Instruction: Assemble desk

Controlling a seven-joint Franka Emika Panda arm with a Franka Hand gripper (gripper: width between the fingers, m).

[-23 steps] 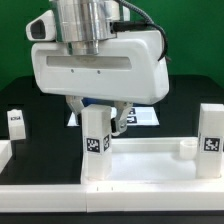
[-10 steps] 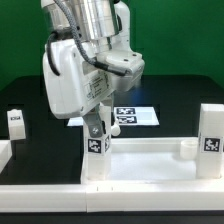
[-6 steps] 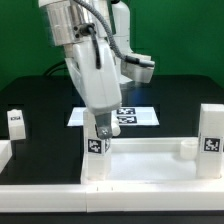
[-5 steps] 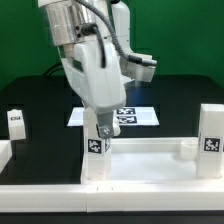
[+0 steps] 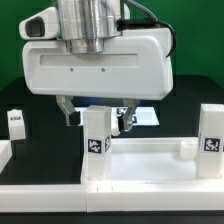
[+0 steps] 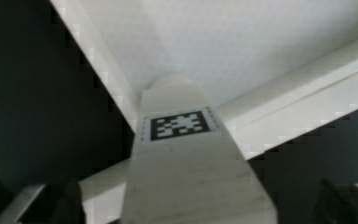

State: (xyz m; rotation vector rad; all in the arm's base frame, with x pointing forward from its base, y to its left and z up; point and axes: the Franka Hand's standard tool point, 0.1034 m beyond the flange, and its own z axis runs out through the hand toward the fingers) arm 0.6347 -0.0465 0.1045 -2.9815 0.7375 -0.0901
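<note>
The white desk tabletop (image 5: 150, 160) lies at the front with its rim up and a round socket (image 5: 186, 150) near its right corner. A white leg (image 5: 96, 140) with a black-and-white tag stands upright at the tabletop's left corner. My gripper (image 5: 95, 118) hangs over this leg, one finger (image 5: 66, 108) on each side and a gap between each finger and the leg. In the wrist view the leg (image 6: 185, 150) fills the middle, with my gripper (image 6: 190, 205) open around it and dark fingers (image 6: 34, 205) at the edges.
A second tagged leg (image 5: 210, 140) stands upright on the exterior view's right. A smaller tagged leg (image 5: 15, 122) lies on the black table at the left. The marker board (image 5: 146, 117) lies behind the gripper. White border rails (image 5: 100, 195) run along the front.
My gripper has turned back from its twisted pose, so its broad face is square to the camera. Its fingers stand wider apart than 2.3 s ago. The leg has not visibly moved.
</note>
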